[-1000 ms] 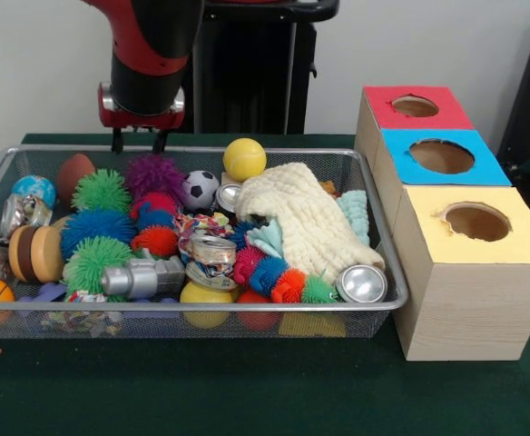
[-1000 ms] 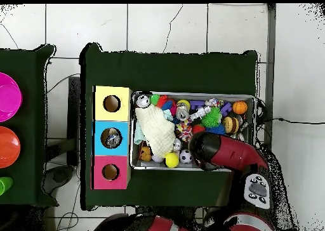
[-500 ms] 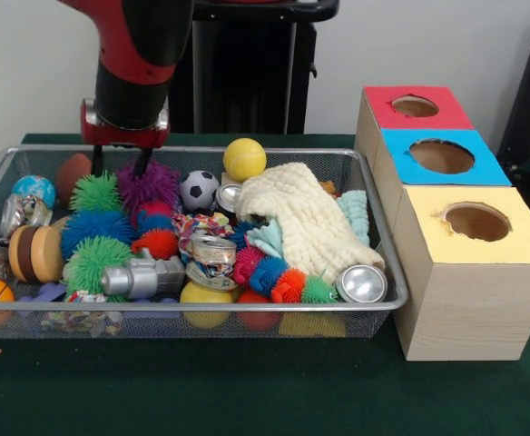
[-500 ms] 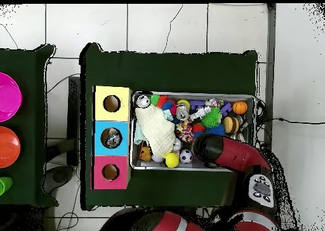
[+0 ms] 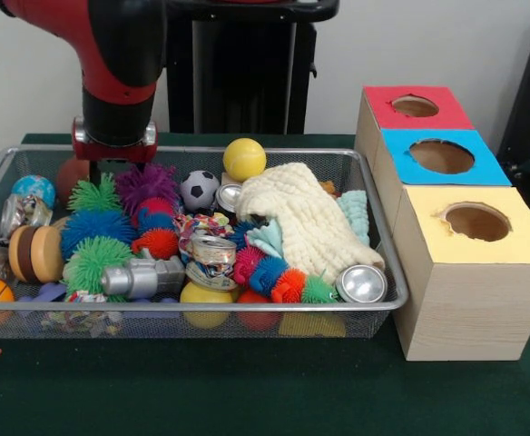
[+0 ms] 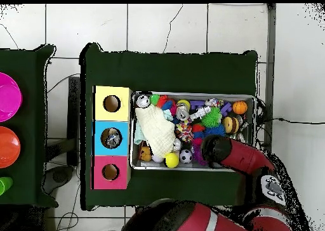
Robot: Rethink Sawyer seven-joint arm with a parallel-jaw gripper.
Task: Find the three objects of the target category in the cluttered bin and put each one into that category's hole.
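The table [image 5: 247,400] is covered with a dark green cloth, and behind it there is a pale wall. In the overhead view the floor [image 6: 165,25] has white tiles, and a second green table at the side carries a pink plate [image 6: 7,96] and an orange plate [image 6: 7,146].

A wire mesh bin [image 5: 387,272] stands on the cloth, full of toys. Just beside it is a row of three wooden boxes, each with a round hole on top: the red box [image 5: 387,113], the blue box [image 5: 478,168] and the yellow box [image 5: 519,245].

In the bin, a cream cloth [image 5: 306,213] lies over other things and hides part of them. A yellow ball [image 5: 244,159] and a small soccer ball [image 5: 199,190] lie near the back wall. Spiky balls crowd the side under the arm: a purple spiky ball [image 5: 152,177], a green spiky ball [image 5: 94,193] and a blue spiky ball [image 5: 97,227]. A silver can [image 5: 362,283] lies at the front corner.

The gripper [image 5: 111,168] hangs low over the spiky balls. Its tips seem to go behind them, so I cannot tell how the jaws stand.

The overhead view shows something inside the blue box's hole; the front view does not show this.
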